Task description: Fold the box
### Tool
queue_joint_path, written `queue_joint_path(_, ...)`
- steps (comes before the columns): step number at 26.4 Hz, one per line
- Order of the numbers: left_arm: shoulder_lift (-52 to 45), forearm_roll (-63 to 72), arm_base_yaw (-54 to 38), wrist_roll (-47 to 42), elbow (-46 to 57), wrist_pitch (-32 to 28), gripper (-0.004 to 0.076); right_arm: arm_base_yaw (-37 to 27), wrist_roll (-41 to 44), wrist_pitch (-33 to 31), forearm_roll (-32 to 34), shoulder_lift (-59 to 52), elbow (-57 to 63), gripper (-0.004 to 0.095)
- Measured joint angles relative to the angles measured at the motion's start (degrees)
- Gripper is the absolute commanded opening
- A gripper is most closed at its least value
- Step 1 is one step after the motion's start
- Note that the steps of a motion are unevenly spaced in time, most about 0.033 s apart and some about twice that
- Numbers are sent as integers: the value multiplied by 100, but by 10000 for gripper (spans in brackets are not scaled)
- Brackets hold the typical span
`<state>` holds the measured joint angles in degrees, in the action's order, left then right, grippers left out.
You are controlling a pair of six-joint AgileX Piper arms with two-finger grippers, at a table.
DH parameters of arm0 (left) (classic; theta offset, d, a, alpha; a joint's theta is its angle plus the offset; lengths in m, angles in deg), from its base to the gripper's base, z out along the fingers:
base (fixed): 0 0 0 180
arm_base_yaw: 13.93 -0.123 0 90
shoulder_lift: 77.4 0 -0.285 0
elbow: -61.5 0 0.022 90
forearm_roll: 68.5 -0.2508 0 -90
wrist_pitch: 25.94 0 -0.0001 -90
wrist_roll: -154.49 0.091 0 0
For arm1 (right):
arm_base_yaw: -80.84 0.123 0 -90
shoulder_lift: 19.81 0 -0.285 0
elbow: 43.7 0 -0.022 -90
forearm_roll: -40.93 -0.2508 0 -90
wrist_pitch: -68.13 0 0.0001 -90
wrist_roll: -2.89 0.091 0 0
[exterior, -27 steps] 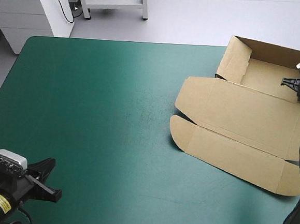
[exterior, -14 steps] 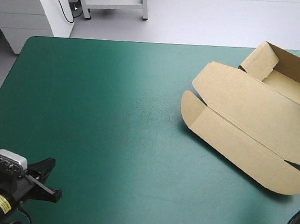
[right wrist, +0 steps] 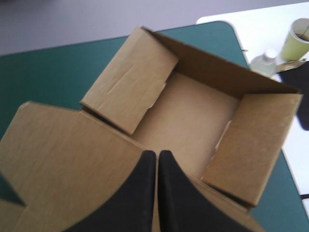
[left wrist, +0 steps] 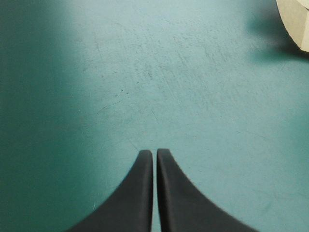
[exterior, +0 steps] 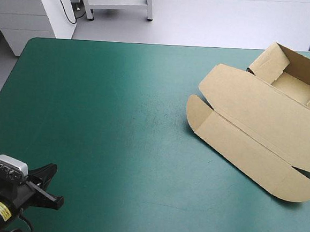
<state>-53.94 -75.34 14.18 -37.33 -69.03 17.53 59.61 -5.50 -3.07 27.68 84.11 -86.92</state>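
Brown corrugated board, cut and creased into a shallow box (exterior: 251,121), lay on the table's teal-green cover (exterior: 106,117) at its far right corner. The box's tray end sat farthest out, with its far wall upright and a side flap raised at either end (both leaning inward in the right wrist view). From that tray, the broad lid panel lay flat toward the table's middle, ending in a long front strip with rounded tabs.

Above the box (right wrist: 183,116) hung the right gripper (right wrist: 157,153), its two black fingers pressed together in one point with no board between them, tips over the seam where the lid met the tray.

Well apart from the box, diagonally across the cover, the left gripper (exterior: 47,173) sat low. Its black fingers (left wrist: 143,193) were drawn together too, holding nothing, with one pale rounded corner of the box (left wrist: 295,21) far ahead of them.
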Motion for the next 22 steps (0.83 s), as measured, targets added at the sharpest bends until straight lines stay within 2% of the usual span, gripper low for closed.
queue_joint_path(3, 0, 0, 0, 0, 0, -6, 6, 540, -256, 58, -106, -588, 1056, -1)
queue_joint_path(10, 0, 0, 0, -171, 0, -13, 6, 1721, -963, 794, -648, -2117, 3551, 0)
queue_joint_path(13, -6, 0, 0, -245, 0, -24, 6, 1941, -1164, 1182, -678, -2933, 4611, -1)
queue_joint_path(20, -267, -7, 0, -258, 97, -73, 6, 1949, -1415, 2251, -682, -4496, 6573, -20)
queue_joint_path(22, -483, -25, 0, -258, 264, -73, 6, 1949, -1540, 2723, -704, -5104, 7360, -20)
